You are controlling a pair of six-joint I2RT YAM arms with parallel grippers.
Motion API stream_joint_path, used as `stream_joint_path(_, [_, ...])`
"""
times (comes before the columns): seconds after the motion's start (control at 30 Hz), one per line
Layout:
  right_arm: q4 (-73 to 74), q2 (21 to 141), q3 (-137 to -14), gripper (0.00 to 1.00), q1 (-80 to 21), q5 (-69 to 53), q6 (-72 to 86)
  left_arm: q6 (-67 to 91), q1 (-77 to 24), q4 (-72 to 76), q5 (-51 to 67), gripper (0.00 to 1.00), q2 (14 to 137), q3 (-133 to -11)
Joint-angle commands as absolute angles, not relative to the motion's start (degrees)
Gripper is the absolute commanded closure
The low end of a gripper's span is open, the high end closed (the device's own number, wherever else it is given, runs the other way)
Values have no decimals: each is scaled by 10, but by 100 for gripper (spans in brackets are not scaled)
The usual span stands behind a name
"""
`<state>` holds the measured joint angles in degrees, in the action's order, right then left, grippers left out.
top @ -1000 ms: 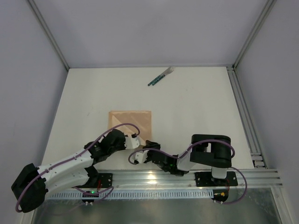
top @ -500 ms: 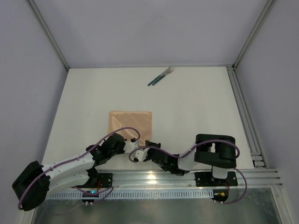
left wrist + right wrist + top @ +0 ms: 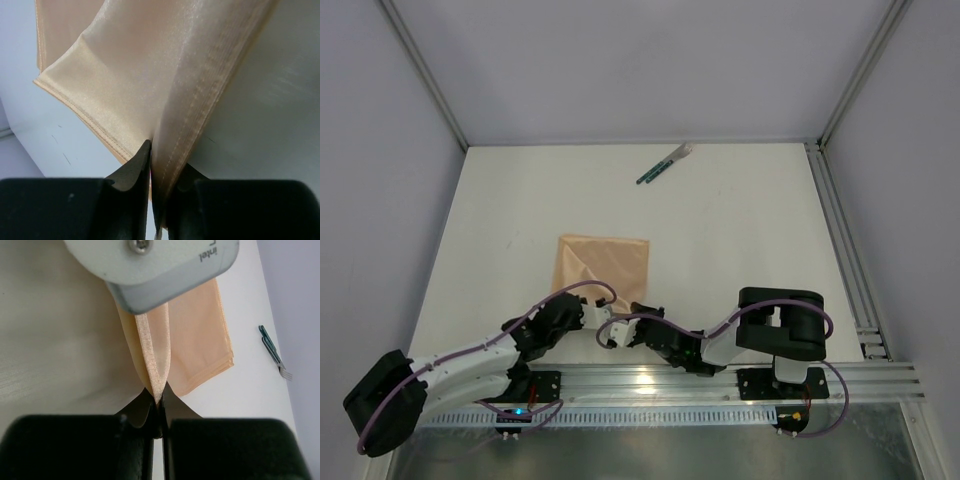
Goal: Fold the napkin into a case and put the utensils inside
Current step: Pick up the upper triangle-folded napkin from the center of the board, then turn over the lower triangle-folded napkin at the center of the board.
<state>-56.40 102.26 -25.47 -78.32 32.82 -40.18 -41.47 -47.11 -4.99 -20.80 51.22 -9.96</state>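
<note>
Right hand is now pressing shut on a thin strip of the napkin's near edge, where a second ago it was standing half spread just short of the cloth. Left hand is pinching a fold of the same edge just beside it, its fingers barely parted around the layers. With both grips on, the near left part of the cloth is lifting and the outline is skewing from the tidy square seen earlier, so the next fold looks to be starting; no case is formed yet. The napkin itself is showing as a peach-tan, faintly glossy cloth already doubled into a rough square, its stacked hems visible at the far corner in the right wrist view. It is lying on the left-centre of the desk, directly ahead of the two hands. The utensils are waiting well apart near the far edge, green handles together, untouched.
</note>
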Motion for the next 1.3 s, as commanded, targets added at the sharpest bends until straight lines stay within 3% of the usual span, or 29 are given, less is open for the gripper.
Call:
stream_joint_path(0.0, [-580,1005,-255,96,-787,321,-385,-418,-467,-63,-226,88,501,-82])
stream_joint_path(0.07, [-563,1000,-261,96,-786,314,-383,-412,-466,-61,-232,100,501,-82])
stream_joint_path(0.4, [-345,887,-338,96,-785,224,-320,-437,-435,-132,-312,100,463,-177])
stream_joint_path(0.63, [-88,779,-423,96,-763,77,-288,-420,-429,-353,-297,100,467,-331])
stream_joint_path(0.83, [45,792,-572,96,-758,-20,-256,-460,-414,-490,-371,100,478,-464])
stream_joint_path(1.07, [102,856,-693,96,-751,-113,-195,-519,-350,-514,-401,100,463,-522])
stream_joint_path(1.27, [-27,927,-719,96,-748,-185,-57,-642,-280,-485,-422,100,442,-519])
